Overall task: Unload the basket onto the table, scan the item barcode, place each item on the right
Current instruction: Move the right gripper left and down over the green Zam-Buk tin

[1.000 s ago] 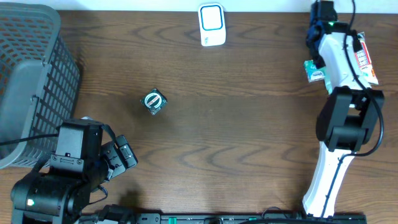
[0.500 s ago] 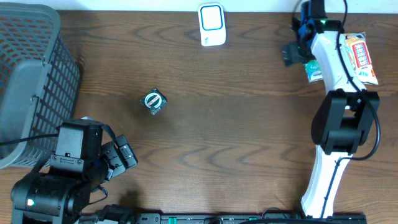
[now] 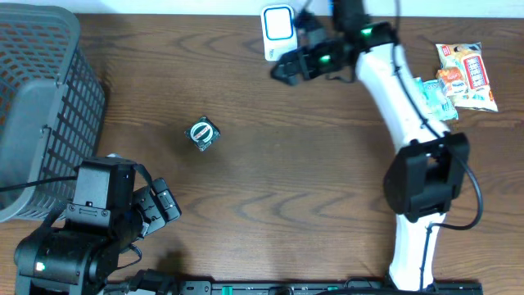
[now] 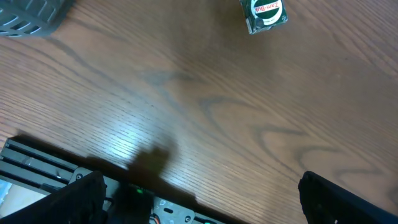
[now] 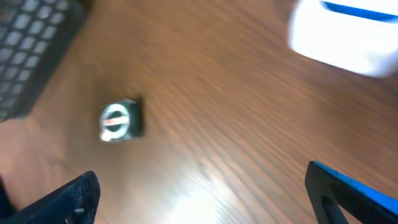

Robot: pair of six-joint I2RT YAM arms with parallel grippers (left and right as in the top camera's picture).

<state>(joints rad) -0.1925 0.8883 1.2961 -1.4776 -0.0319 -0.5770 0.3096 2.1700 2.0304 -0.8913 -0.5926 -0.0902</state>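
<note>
The Zam-Buk box (image 3: 203, 133) sits alone on the bare desk (image 3: 311, 197), left of centre and not yet picked up. We judge the task to be at its very start: fetch first, scan after.

Our right gripper (image 3: 285, 67) hangs near the 12 o'clock edge, jaws spread wide with nothing between them, just below the white, blue-outlined scanner (image 3: 278, 33). From there the box lies toward 8 o'clock. The right wrist view agrees: the box (image 5: 119, 121) is at the left of the frame and the scanner (image 5: 348, 37) at the upper right.

Our left gripper (image 3: 168, 205), also wide and empty, rests near the 7 o'clock corner. The box lies toward 1 o'clock from it and shows at the top of the left wrist view (image 4: 264, 14), its lid label readable. We reckon the left gripper is slightly nearer, though the right one has the scanner beside it.

The box looks about as broad as it is long, so we see no real long axis. It stands turned cornerwise to the desk edges, so the jaws would need to line up with a pair of its flat sides.

Nothing lies between either gripper and the box. The grey basket (image 3: 41, 98) at 9 o'clock and the snack packets (image 3: 465, 78) at 2 o'clock are well apart from it. We cannot tell which face carries the barcode.
</note>
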